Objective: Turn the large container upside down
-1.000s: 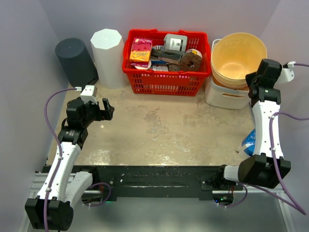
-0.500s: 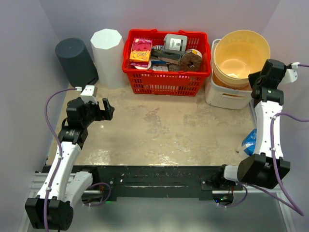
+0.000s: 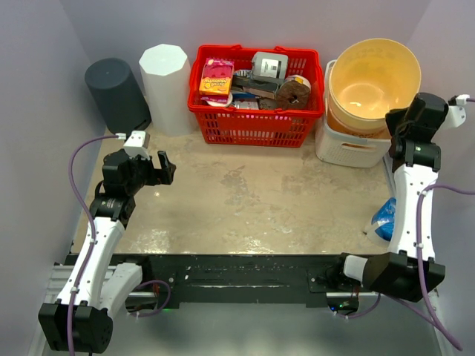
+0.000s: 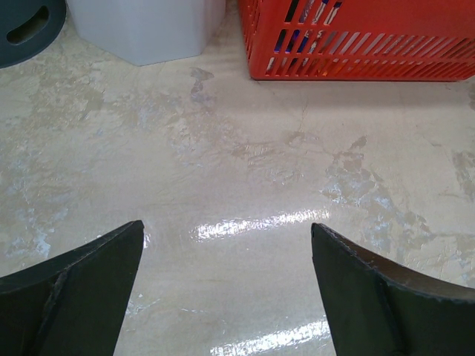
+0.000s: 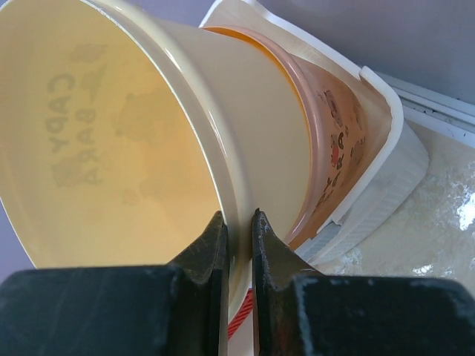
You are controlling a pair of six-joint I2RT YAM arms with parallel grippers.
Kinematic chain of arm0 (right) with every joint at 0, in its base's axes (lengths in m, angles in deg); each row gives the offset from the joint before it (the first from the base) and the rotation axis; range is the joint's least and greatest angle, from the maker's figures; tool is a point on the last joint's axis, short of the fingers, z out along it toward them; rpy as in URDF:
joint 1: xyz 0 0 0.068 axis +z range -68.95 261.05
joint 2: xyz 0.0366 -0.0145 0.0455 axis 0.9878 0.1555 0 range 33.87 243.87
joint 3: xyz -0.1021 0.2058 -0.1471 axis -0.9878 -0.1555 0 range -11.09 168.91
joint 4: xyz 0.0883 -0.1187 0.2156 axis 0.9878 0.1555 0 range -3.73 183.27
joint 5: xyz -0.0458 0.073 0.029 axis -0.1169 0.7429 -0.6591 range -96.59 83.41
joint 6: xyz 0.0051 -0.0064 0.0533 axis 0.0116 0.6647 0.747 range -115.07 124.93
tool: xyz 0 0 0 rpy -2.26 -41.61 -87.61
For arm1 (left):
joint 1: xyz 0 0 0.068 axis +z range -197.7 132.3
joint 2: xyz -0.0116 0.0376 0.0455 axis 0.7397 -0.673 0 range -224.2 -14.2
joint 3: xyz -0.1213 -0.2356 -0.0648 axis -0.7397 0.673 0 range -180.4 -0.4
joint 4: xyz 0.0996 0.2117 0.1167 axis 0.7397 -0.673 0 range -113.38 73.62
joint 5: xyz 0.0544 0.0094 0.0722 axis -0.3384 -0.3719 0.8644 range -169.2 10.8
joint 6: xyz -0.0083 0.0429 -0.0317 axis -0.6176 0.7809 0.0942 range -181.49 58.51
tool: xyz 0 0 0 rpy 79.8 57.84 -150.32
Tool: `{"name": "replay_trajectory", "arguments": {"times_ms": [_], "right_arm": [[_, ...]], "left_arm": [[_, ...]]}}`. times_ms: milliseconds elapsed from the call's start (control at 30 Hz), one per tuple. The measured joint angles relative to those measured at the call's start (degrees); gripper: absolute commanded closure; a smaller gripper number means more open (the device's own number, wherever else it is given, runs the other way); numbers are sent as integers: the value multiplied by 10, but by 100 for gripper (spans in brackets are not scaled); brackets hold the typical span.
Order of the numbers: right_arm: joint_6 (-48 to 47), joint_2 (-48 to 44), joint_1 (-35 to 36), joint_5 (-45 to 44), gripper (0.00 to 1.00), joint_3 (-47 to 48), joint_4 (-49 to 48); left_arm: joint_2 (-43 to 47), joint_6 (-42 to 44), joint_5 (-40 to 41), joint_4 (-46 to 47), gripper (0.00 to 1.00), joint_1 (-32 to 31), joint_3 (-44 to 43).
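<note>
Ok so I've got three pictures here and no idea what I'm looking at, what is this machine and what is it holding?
These are two robot arms fixed at the near edge of a table. The wide picture looks down from above. The other two come from a small camera on each wrist, so you see that arm's own fingers.

Along the back stand a dark cylinder, a white cylinder, a red basket full of small items, and a white basket with an orange tub in it.

The left gripper is open above the table and holds nothing. The right gripper is pinched on the rim of the big cream bucket, which is tilted and sits partly in the orange tub.
</note>
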Motion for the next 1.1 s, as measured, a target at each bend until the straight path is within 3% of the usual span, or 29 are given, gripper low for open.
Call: {"name": "replay_trajectory", "arguments": {"times_ms": [633,1100], "right_arm": [[-26,-52,0,4,100,27,-28],[-51,-109,0,72,100,46,-30]], "left_arm": [[0,0,4,-2,2,0,0],[17,2,3,-3,2,0,0]]}}
